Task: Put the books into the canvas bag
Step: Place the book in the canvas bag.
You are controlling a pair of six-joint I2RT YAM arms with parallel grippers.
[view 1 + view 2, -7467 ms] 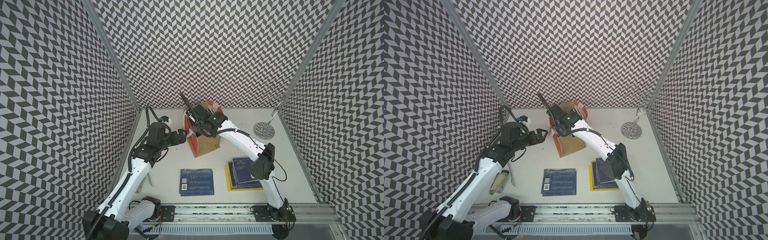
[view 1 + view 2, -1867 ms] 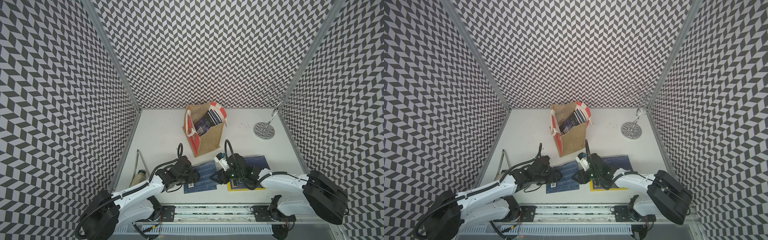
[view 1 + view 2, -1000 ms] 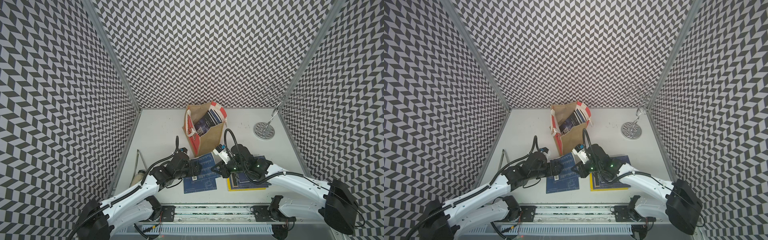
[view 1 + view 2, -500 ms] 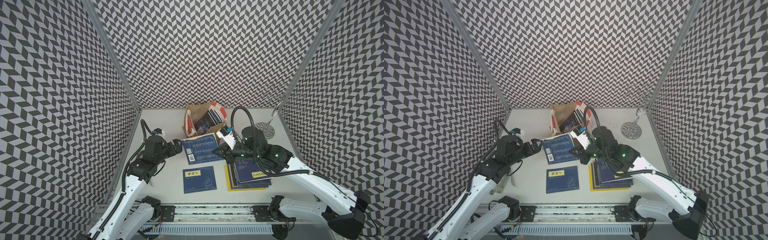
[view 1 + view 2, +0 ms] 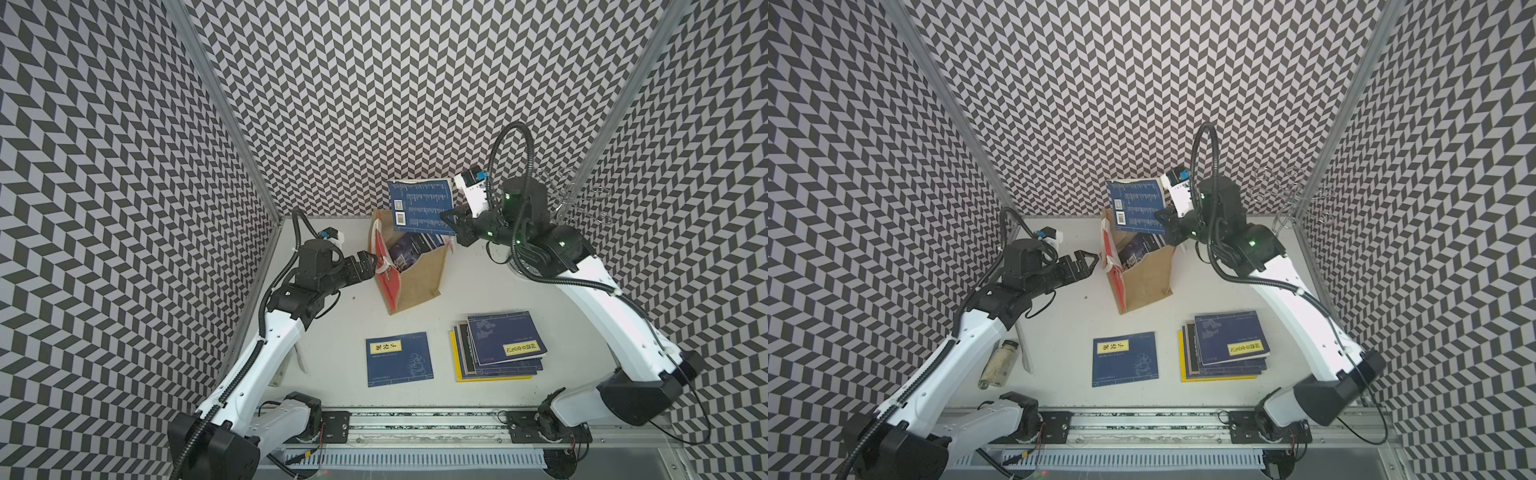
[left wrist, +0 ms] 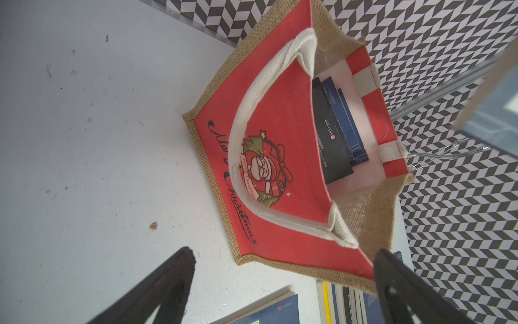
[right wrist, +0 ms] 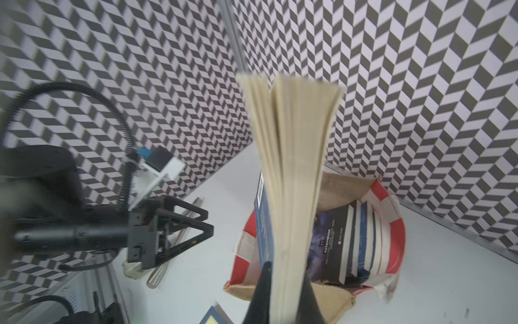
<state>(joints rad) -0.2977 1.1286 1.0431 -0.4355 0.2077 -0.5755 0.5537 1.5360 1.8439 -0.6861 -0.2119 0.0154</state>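
White bench: right tool pinches a floppy navy book by its edge above the canvas bag; left tool gapes beside its rim.

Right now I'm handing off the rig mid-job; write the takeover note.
Right hand: shut on a navy book, raised over the canvas bag.
Left hand: open, empty, beside the bag's red face and rim.
Done: several books stand inside the bag.
Left: drop the held book in, then the single navy book and the stack on the table.
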